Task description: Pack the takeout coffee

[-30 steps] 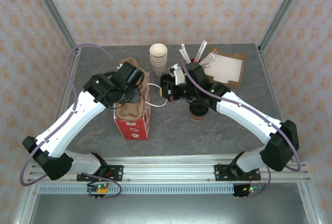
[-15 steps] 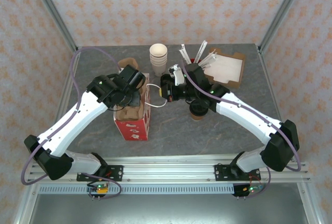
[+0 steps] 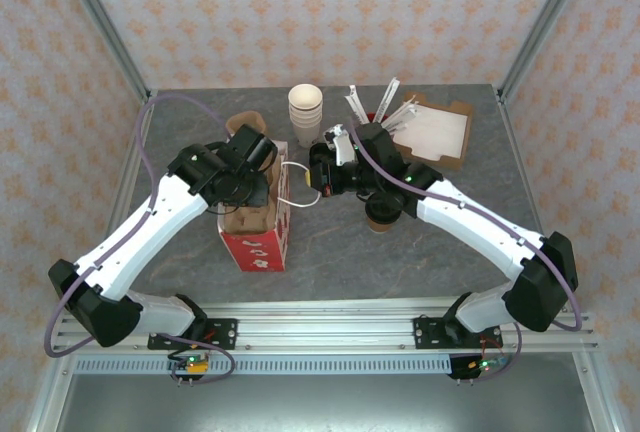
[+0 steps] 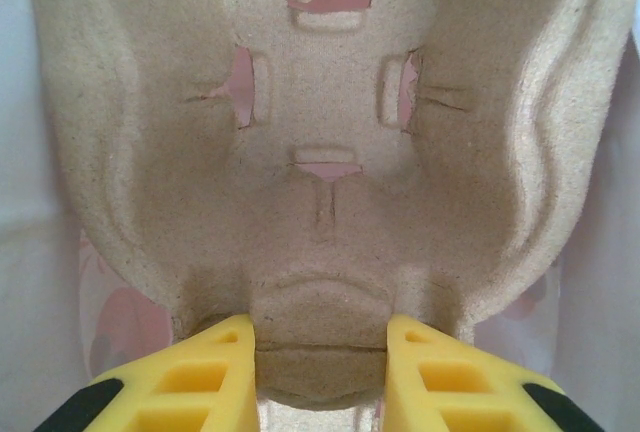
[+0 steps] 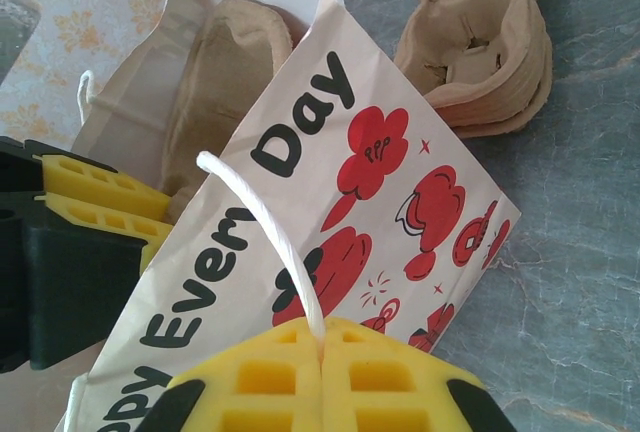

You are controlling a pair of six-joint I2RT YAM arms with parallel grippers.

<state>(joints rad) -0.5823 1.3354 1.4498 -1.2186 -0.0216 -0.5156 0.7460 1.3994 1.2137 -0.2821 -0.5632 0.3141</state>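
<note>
**A:** Status, big to small?

**B:** The red-and-white paper bag [image 3: 262,244] stands upright on the table [image 3: 400,262], mouth up. I read that as staged for loading from above. Down inside it sits a pulp cup carrier [image 4: 330,132], probably the seat for the cup.

**A:** And the cup?

**B:** The takeout coffee [image 3: 383,214] is on the table with its lid on, right of the bag and partly under my right arm. Not packed yet.

**A:** Handle?

**B:** The bag's white cord handle [image 5: 265,222] is drawn off toward the right. That looks meant to hold the mouth open and steady the bag.

**A:** Grippers?

**B:** The left gripper [image 4: 320,337] is narrow, its fingers clamped either side of the carrier's narrow middle. The right gripper [image 5: 322,337] is fully closed, pinching the cord and nothing else. My guess is one has to let go before I can fetch the cup.
</note>
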